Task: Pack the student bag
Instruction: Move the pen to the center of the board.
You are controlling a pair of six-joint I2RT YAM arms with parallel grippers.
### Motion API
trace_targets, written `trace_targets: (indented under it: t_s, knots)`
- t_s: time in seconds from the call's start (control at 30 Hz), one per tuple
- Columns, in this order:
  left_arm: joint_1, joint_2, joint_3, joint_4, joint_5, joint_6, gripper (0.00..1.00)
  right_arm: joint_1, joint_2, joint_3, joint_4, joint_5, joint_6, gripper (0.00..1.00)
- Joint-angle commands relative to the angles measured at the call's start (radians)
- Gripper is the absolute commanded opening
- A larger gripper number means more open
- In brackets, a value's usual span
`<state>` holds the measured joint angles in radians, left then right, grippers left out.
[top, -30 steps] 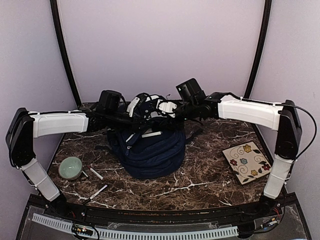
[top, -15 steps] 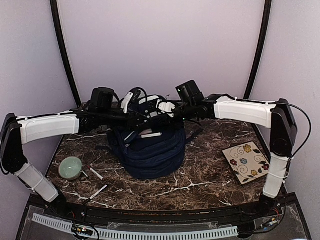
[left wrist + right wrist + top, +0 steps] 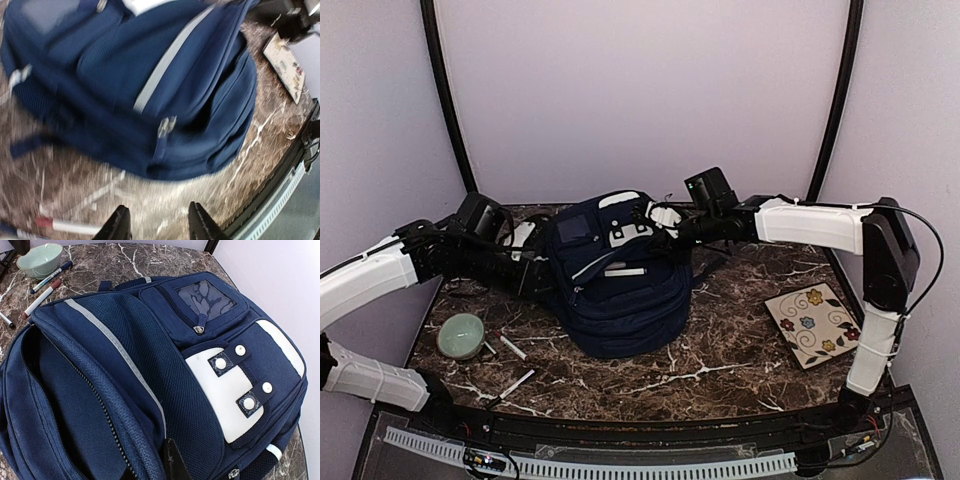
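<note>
Left gripper: released, jaws apart and empty, withdrawn to nine o'clock. Right gripper now pinches your large navy-blue fabric student bag; load with the left.

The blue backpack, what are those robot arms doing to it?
They're getting the student bag ready to pack. The right gripper is pinched shut on the fabric at the edge of the bag's unzipped opening. The left gripper is open beside the bag, holding nothing. The markers and a green bowl lie on the table, outside the bag.
</note>
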<state>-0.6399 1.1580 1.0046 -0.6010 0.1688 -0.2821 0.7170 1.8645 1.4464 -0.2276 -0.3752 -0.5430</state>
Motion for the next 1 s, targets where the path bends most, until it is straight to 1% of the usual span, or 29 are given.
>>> trace_targets:
  t_s: [0.0,0.1,0.2,0.3,0.47,0.57,0.77,0.87,0.97]
  knots:
    - [-0.006,-0.071,-0.077,-0.281,-0.028,-0.106,0.40,-0.017,-0.046,-0.003,0.023,-0.049,0.041,0.00]
    - [-0.007,-0.073,-0.114,-0.371,-0.039,-0.120,0.39,-0.017,-0.054,0.001,0.017,-0.051,0.040,0.00]
    - [-0.007,-0.070,-0.138,-0.396,-0.052,-0.116,0.39,-0.017,-0.061,-0.003,0.015,-0.052,0.038,0.00]
    - [-0.017,-0.021,-0.170,-0.385,-0.021,-0.104,0.39,-0.017,-0.064,-0.004,0.013,-0.056,0.039,0.00]
    - [-0.142,0.101,-0.182,-0.381,-0.075,-0.134,0.39,-0.017,-0.071,-0.006,0.011,-0.071,0.044,0.00]
    - [-0.169,0.138,-0.185,-0.373,-0.073,-0.148,0.39,-0.017,-0.074,-0.007,0.007,-0.084,0.047,0.00]
    - [-0.181,0.172,-0.214,-0.362,-0.053,-0.195,0.40,-0.017,-0.073,-0.011,0.008,-0.096,0.051,0.00]
    - [-0.187,0.227,-0.208,-0.402,-0.125,-0.251,0.40,-0.017,-0.072,-0.014,0.010,-0.103,0.053,0.00]
    - [-0.201,0.287,-0.201,-0.419,-0.162,-0.305,0.39,-0.017,-0.070,-0.015,0.011,-0.113,0.057,0.00]
